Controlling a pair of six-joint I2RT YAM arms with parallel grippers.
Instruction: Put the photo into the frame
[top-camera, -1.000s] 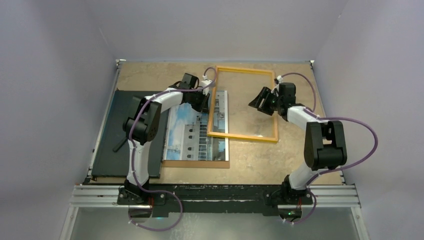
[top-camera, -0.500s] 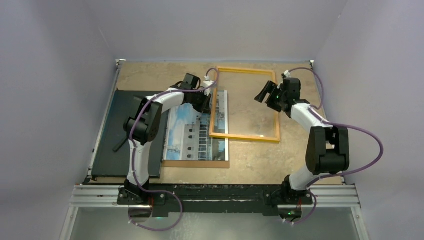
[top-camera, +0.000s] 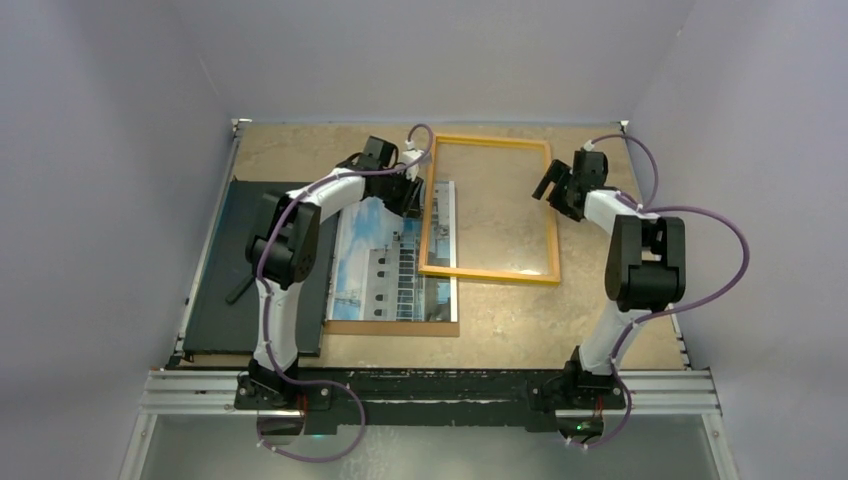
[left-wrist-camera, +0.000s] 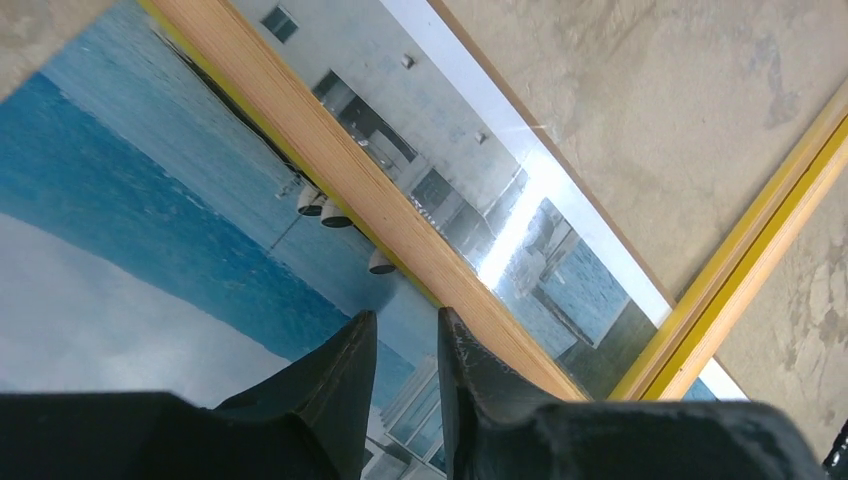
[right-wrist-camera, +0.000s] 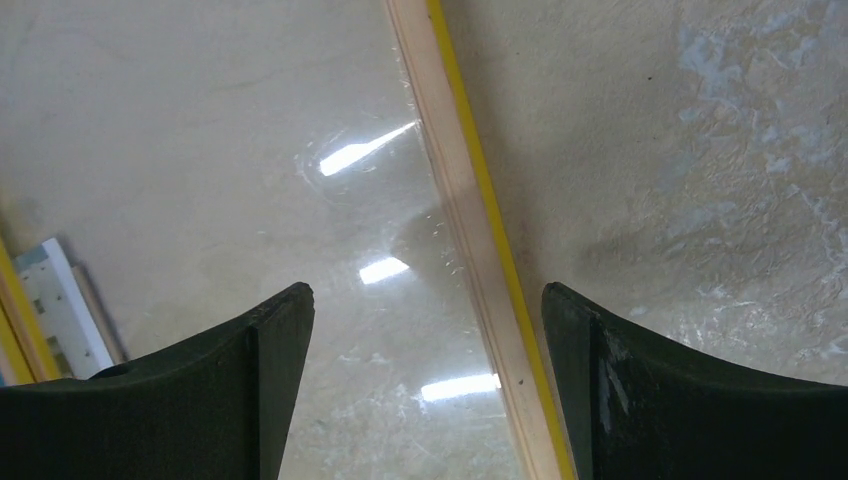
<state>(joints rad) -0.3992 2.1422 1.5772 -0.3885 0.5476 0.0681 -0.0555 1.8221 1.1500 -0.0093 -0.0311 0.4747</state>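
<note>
Left gripper (top-camera: 405, 190): black two-finger tool, upper centre of the overhead view, beside the upper part of the left rail of the frame (top-camera: 487, 275). In its wrist view the fingers (left-wrist-camera: 345, 380) stand a narrow slit apart with nothing between them, tips over the photo (left-wrist-camera: 120, 200) and just beside the wooden rail. Right gripper (top-camera: 553, 185): upper right of the overhead view, over the frame's right rail. Its jaws are spread wide and hold nothing, and in its wrist view the rail passes beneath the gap. Frame: thin yellow-orange rectangle with a clear pane (right-wrist-camera: 250, 120), lying on the table (top-camera: 500, 320) in the upper centre-right of the overhead view. Its left rail lies across the right strip of the photo, so a band of the print shows through the pane; the remainder of the pane shows bare tabletop. Photo: white many-windowed building against blue sky, white margin, centre-left of the overhead view, flat on a brown backing board (top-camera: 390, 328) whose edge shows along the photo's lower side. Most of the print lies outside the frame, to its left. Black board (top-camera: 225, 300): flat, at the left edge of the table, left of the photo, partly covered by the left arm. Table: mottled tan surface.
</note>
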